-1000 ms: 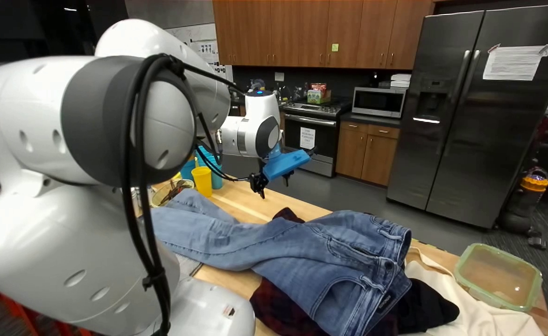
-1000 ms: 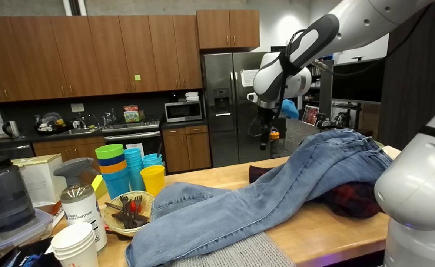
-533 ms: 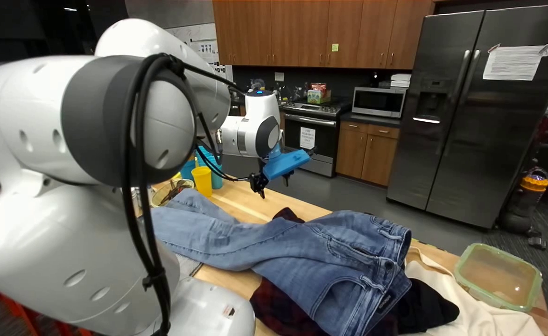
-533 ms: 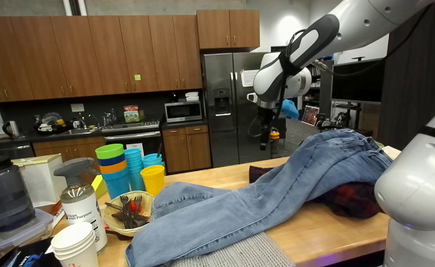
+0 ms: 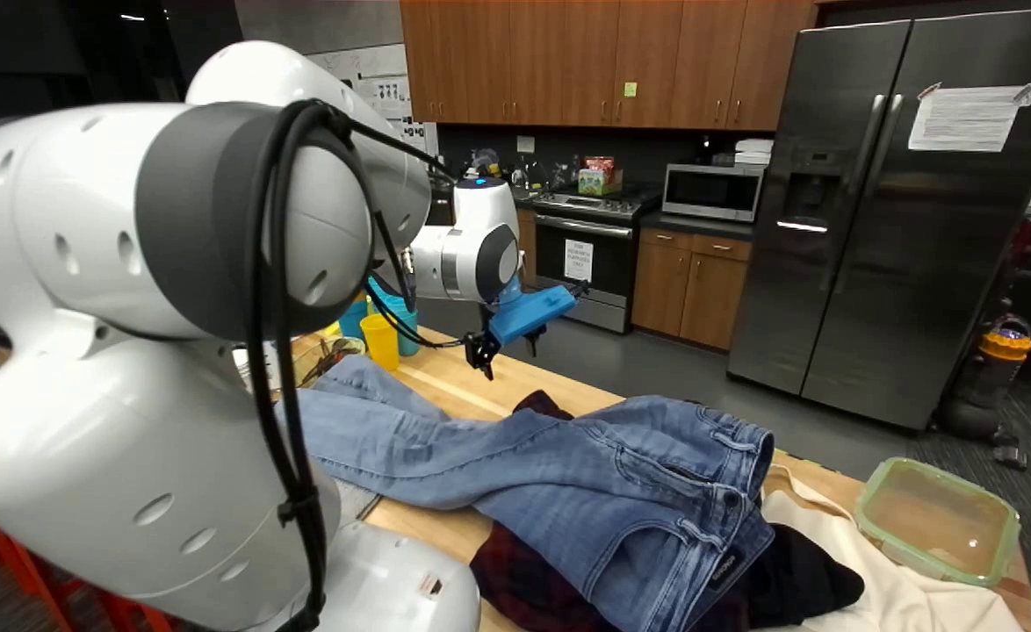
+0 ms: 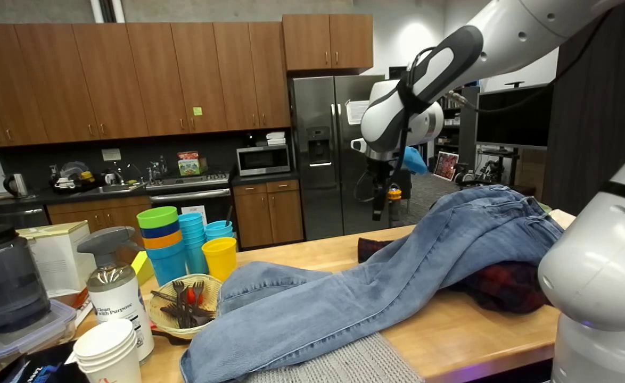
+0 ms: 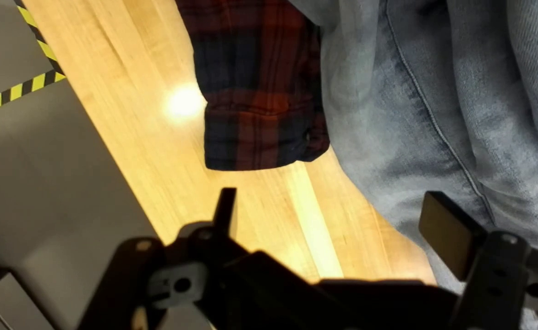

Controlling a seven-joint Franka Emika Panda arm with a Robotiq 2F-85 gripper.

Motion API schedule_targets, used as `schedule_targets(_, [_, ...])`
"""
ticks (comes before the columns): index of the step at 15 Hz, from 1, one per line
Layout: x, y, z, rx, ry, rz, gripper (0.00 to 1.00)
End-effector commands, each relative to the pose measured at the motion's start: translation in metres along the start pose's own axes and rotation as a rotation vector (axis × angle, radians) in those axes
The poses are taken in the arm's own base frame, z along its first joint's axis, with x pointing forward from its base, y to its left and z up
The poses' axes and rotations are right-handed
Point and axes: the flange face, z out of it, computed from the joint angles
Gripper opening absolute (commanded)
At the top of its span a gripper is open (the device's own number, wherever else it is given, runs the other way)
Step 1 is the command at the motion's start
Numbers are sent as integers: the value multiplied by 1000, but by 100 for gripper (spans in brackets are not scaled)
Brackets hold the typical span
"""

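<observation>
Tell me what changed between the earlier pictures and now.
The arm has come down slightly and shifted a little leftward in both exterior views. Nothing was taken hold of or let go; the jaws stand open with nothing between them. The jeans, plaid shirt and yellow cup stayed as they were.

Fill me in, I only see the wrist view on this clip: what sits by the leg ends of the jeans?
Observer: In an exterior view, a woven basket of dark cutlery sits beside the jeans.
Operator: And past the other end?
Observer: In an exterior view, a green-rimmed container lies beyond the waistband.
Operator: Touching down anywhere?
Observer: No; in an exterior view, the gripper hangs above the table.
</observation>
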Motion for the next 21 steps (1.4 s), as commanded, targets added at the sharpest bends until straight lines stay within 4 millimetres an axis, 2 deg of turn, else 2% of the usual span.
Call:
schedule_targets(1, [19, -14, 27, 20, -38, -45, 100])
schedule_targets(6, [36, -33, 62, 72, -92, -124, 100])
schedule_targets(10, [36, -34, 71, 120, -84, -144, 100])
schedule_targets(16, [20, -11, 68, 125, -101, -133, 100])
schedule_targets(18, [14, 0, 72, 106, -131, -124, 100])
schedule_targets(21, [9, 10, 91, 86, -175, -129, 100])
